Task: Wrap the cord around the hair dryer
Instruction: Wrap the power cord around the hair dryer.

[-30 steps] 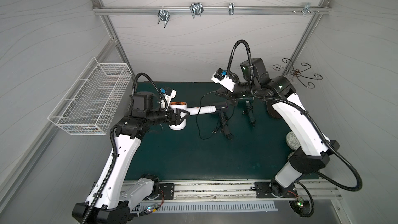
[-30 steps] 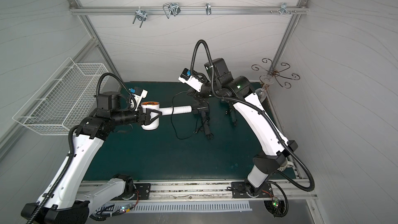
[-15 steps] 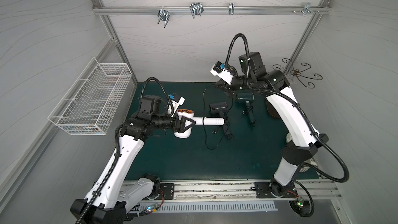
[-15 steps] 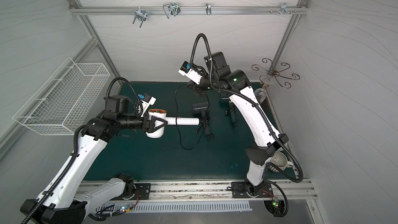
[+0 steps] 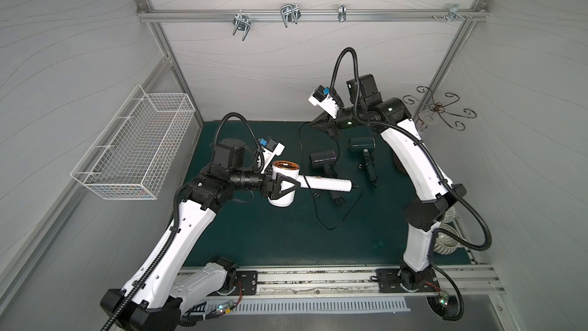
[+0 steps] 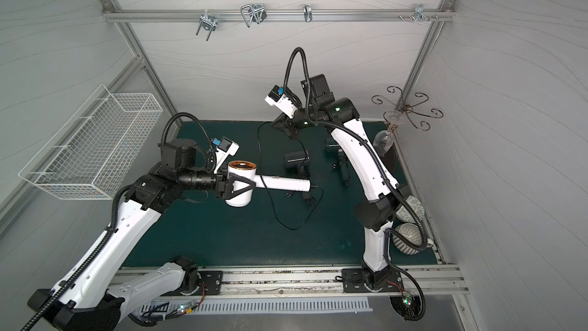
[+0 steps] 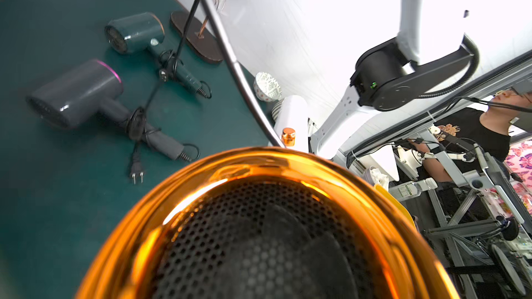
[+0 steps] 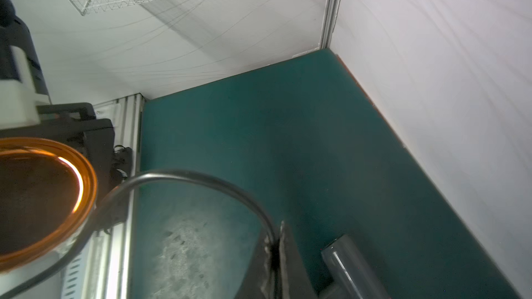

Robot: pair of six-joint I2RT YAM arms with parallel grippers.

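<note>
White hair dryer (image 5: 321,183) carried clear of the table (image 5: 254,234). The left gripper (image 5: 280,186) clasps its barrel, and the handle lies level, pointing towards the right arm. The right gripper (image 8: 275,243), clenched on the black cord (image 5: 299,148), stands rearward of the handle, with slack looped below.

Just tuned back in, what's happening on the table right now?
The left gripper holds the white hair dryer by its barrel, lifted above the green mat with the handle sticking out sideways. The right gripper is shut on the dryer's black cord, raised near the back of the mat. From there the cord crosses the handle and hangs in a loose loop, so no tidy wrap shows yet. Two dark hair dryers lie nearby, cords wound on their handles.
</note>
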